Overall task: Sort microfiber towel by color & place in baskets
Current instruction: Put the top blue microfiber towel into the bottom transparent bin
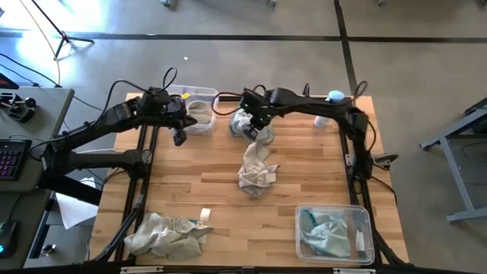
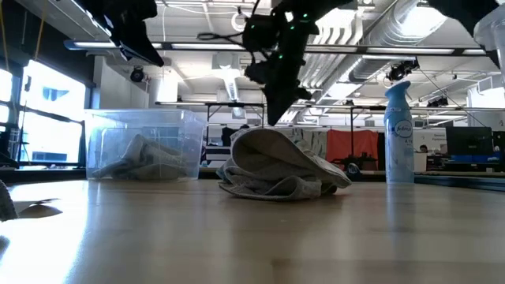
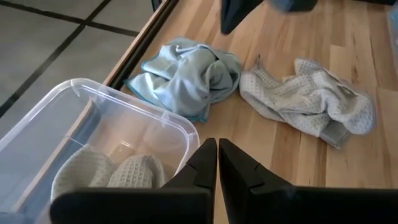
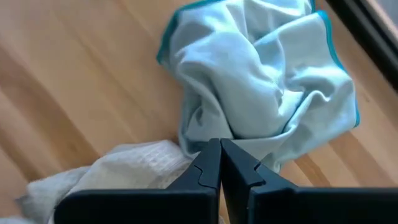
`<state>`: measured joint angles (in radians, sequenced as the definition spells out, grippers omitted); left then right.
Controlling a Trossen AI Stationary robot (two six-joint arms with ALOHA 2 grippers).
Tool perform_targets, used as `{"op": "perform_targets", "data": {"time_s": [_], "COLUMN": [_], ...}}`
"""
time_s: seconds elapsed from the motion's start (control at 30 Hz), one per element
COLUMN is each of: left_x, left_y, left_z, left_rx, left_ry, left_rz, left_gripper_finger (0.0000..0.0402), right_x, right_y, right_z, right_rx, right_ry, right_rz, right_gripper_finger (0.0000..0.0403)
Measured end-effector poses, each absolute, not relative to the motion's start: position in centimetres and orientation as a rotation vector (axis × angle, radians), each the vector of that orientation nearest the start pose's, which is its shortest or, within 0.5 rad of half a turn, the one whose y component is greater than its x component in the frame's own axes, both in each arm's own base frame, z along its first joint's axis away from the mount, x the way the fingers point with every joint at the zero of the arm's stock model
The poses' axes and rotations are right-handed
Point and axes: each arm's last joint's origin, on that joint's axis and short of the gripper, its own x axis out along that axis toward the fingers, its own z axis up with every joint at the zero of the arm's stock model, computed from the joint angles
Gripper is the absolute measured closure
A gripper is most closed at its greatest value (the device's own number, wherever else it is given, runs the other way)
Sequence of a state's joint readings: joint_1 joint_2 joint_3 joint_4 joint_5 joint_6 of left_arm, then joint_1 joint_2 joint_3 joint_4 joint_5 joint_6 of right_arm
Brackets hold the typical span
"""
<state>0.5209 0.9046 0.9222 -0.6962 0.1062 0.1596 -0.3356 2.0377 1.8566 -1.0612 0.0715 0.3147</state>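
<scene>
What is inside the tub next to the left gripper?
The tub holds beige towels, seemingly two rolled lumps. The left gripper, shut and empty, hides its near corner; anything under the towels cannot be seen.

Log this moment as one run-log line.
left hand: shut, empty, beside beige basket | right hand: shut, over teal towel | beige towel: mid-table | teal basket: holds teal towel

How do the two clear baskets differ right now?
The far basket, by the left gripper, holds beige-grey waffle towels; the near basket holds pale teal ones. The far basket sits at the table's far edge, the near one at the near right corner. Both are clear and rectangular.
</scene>
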Motion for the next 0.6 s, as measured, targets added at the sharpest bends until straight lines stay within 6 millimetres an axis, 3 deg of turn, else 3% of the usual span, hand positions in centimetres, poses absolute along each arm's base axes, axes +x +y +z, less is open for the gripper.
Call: {"op": "perform_targets", "data": {"time_s": [0.13, 0.4, 0.6], "left_x": [15.2, 15.2, 15.2], "left_y": [8.4, 8.4, 8.4], "left_z": [31.6, 31.6, 31.6], "left_rx": [-0.053, 0.003, 0.03], "left_ry": [0.67, 0.682, 0.687], "left_rz": [0.345, 0.325, 0.315], "left_gripper_finger": [0.0399, 0.0399, 0.0399], "right_x": [40.5, 40.7, 40.7], "right_y": [-15.0, -16.2, -16.7], "right_z": [24.6, 21.1, 19.0], "right_rx": [0.503, 0.658, 0.681], "right_ry": [1.241, 1.311, 1.371], "right_rz": [-0.595, -0.76, -0.842], "right_gripper_finger": [0.0372, 0.0269, 0.0219]}}
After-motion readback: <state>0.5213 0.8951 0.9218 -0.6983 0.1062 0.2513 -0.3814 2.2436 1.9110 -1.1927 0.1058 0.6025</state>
